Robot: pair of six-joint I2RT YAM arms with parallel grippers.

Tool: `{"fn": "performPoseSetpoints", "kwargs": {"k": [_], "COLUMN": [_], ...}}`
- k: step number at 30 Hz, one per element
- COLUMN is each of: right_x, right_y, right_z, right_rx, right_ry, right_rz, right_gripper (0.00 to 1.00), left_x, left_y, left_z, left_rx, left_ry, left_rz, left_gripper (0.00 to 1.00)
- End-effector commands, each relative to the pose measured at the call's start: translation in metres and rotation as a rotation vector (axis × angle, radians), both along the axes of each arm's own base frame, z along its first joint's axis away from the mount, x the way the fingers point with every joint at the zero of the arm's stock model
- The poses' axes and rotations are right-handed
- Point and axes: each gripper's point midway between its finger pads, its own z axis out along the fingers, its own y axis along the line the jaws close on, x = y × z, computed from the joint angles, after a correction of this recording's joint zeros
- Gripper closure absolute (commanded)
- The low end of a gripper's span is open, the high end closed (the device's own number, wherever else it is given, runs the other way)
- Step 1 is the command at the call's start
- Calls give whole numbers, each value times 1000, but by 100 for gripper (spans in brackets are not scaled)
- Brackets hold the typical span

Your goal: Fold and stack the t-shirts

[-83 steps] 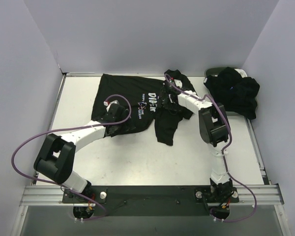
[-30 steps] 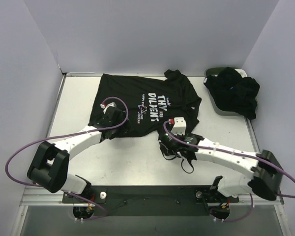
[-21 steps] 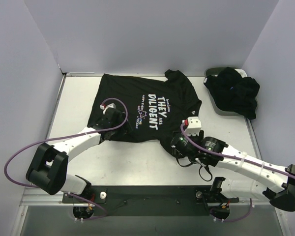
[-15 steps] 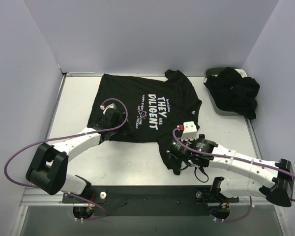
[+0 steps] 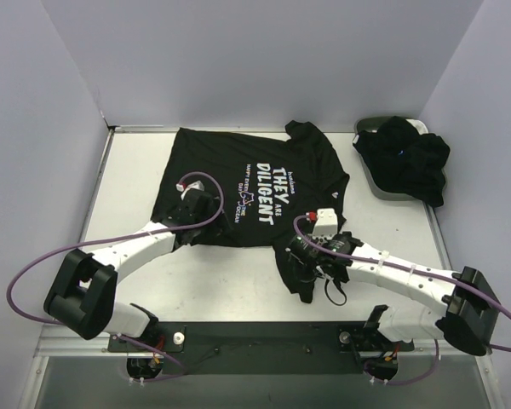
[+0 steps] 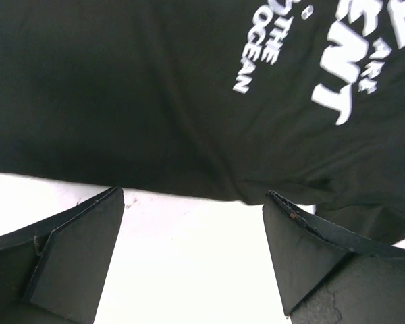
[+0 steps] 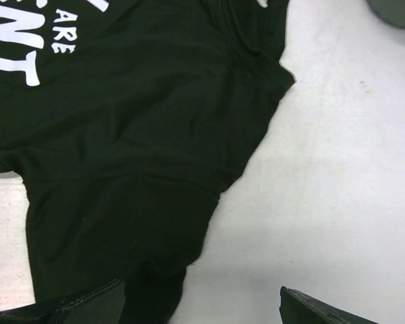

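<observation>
My left claw point(image 6: 196, 256) and right claw point(image 7: 202, 305) gape empty; I'd pinch the limp, light t-shirt point(image 7: 121, 135) at its hem just ahead of the right claw.

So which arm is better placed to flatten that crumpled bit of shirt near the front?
The right arm. The right tool, open, hovers over the crumpled corner of the printed t-shirt. The left tool, also open, sits farther along the hem, away from it.
</observation>
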Motion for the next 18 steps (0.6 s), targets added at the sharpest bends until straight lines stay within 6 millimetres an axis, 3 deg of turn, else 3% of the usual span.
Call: {"fn": "performPoseSetpoints", "kwargs": {"k": [1,3,7,9,12,18], "right_x": [18,26,49,53,54,52], "right_y": [42,48,77,85,96,101], "right_z": [-4,-10,-2,-5,-6,-25], "right_rx": [134,122,197,224,265,291], "right_ry": [9,26,30,49,60,112], "right_rz": [77,77,105,104,112,95], "right_gripper": [1,1,1,2,2,3], "left_x": [-6,-13,-8,-6,-15,-38], "left_y": [10,33,51,49,34,17], "left_z": [15,15,47,61,65,41], "left_rx": [98,218,289,277,218,161], "left_ry": [-6,21,-23,-44,-41,-12], "left_rz": [-3,47,93,87,28,-14], "left_gripper": [7,7,7,7,7,8]}}
